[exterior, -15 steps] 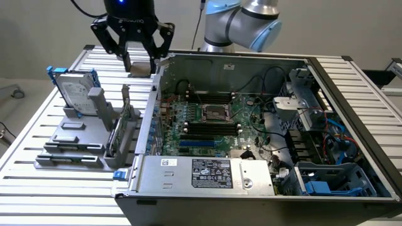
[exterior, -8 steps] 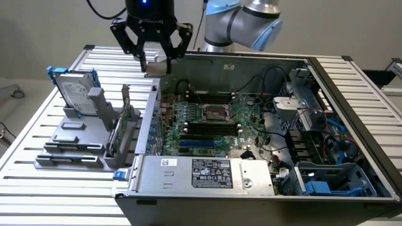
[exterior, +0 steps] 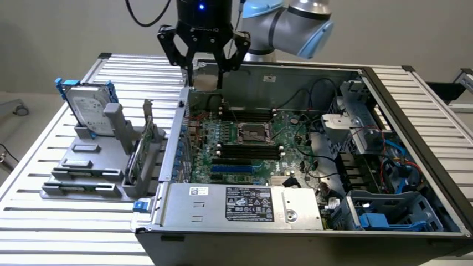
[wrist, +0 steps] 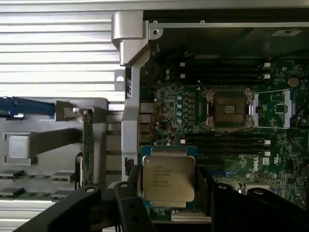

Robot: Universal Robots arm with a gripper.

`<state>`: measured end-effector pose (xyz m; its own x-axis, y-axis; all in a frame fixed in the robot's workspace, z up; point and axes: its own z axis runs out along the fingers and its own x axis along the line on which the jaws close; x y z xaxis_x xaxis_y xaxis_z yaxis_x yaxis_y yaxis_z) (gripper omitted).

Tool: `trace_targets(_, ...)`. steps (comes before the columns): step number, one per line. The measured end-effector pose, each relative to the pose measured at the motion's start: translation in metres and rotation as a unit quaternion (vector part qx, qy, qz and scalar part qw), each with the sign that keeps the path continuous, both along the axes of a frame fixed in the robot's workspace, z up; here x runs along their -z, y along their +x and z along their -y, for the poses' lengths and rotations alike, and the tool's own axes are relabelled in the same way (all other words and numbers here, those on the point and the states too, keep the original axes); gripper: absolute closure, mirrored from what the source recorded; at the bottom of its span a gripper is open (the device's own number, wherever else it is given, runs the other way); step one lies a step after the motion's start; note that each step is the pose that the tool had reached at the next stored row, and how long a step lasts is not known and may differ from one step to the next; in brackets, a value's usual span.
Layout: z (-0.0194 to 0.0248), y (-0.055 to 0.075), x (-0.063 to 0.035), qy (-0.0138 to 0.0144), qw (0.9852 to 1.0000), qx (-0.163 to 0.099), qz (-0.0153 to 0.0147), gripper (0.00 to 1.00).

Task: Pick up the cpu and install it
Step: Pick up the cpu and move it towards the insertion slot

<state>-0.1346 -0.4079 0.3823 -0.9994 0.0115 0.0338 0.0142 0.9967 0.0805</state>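
The cpu (wrist: 168, 178), a small square chip with a silver-grey metal top, sits between the black fingers (wrist: 126, 198) of my gripper (wrist: 169, 195), which is shut on it. In the exterior view the gripper (exterior: 205, 71) hangs above the back corner of the open computer case (exterior: 174, 138), on the exterior view's left, with the cpu (exterior: 207, 81) at its fingertips. The open cpu socket (exterior: 252, 132) lies on the motherboard, lower and toward the exterior view's right of the gripper. In the wrist view the socket (wrist: 229, 108) has its metal frame open, with nothing in it.
A silver hard drive with blue brackets (exterior: 88, 108) stands on a grey fixture (exterior: 81, 172) on the exterior view's left. Black memory slots (exterior: 250, 151) flank the socket. The power supply (exterior: 247, 205) lies at the case front, with drive cages and cables (exterior: 369, 160) on the exterior view's right.
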Motion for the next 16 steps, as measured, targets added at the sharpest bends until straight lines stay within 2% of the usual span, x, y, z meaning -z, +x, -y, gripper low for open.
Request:
trace_targets(5,-0.0092,0.023,0.0090,0.0000,1.0000,0.000,-0.0001,0.45)
trace_targets(16,-0.0388,0.068,0.0289,0.0000,1.0000,0.000,-0.0001,0.45)
